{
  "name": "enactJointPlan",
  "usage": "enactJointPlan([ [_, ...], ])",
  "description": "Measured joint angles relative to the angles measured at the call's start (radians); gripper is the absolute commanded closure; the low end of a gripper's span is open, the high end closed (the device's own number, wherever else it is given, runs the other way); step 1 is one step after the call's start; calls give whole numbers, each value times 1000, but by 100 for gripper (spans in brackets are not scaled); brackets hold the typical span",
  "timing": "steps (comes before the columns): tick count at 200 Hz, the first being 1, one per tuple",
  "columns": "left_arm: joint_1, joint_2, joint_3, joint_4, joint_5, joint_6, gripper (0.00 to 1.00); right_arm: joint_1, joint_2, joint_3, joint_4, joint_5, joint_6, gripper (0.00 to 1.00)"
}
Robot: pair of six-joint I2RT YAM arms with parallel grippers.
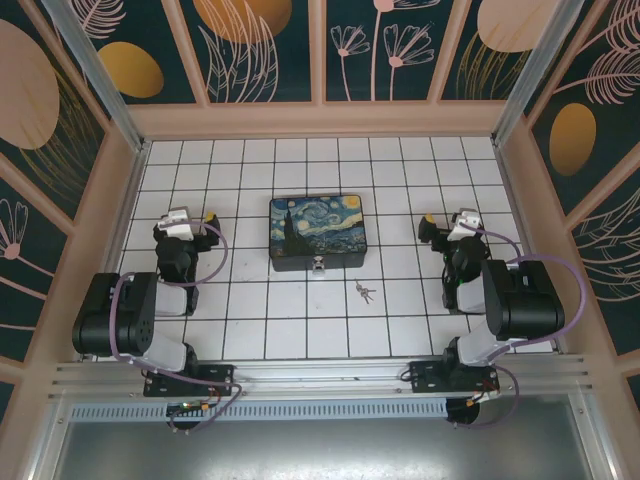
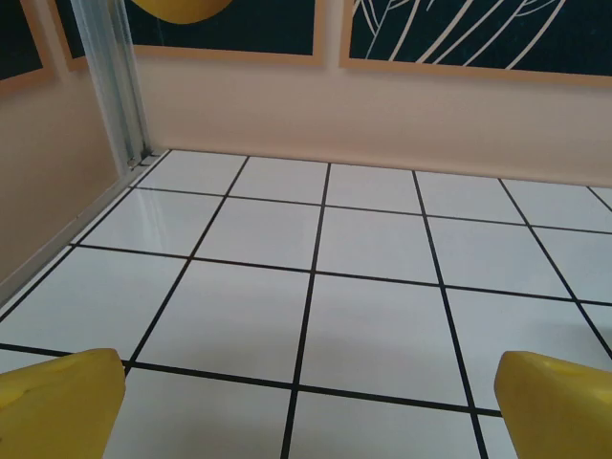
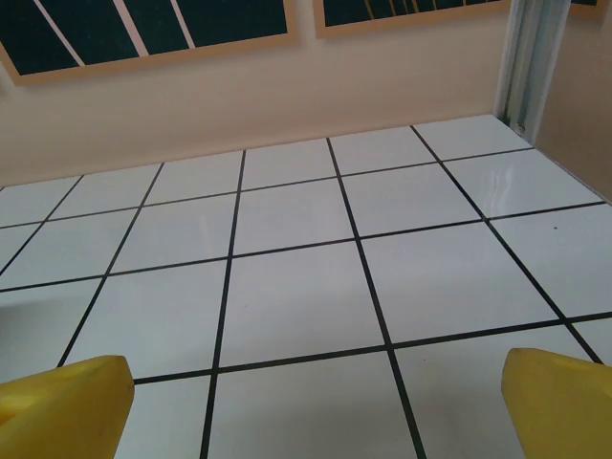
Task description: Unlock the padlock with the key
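Left gripper (image 2: pixel 308 406) agape, fingertips (image 2: pixel 57 406) cropped, padlock (image 1: pixel 319 266) tiny

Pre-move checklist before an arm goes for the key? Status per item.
1. ok: left gripper open, nothing between its fingers.
2. ok: right gripper open, nothing between its fingers.
3. ok: key lies loose on the table, on the near side of the box.
4. ok: key sits apart from the padlock.
5. ok: padlock sits at the box's near face, nothing covering it from above.
6. cannot tell: keyhole direction and shackle state, too small to read.
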Motion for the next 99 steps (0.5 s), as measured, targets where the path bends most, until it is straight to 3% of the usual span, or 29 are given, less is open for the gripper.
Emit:
enactJointPlan([
  [99,0,0,0,0,0,0,1,-7,0,0,0,-24,0,1],
])
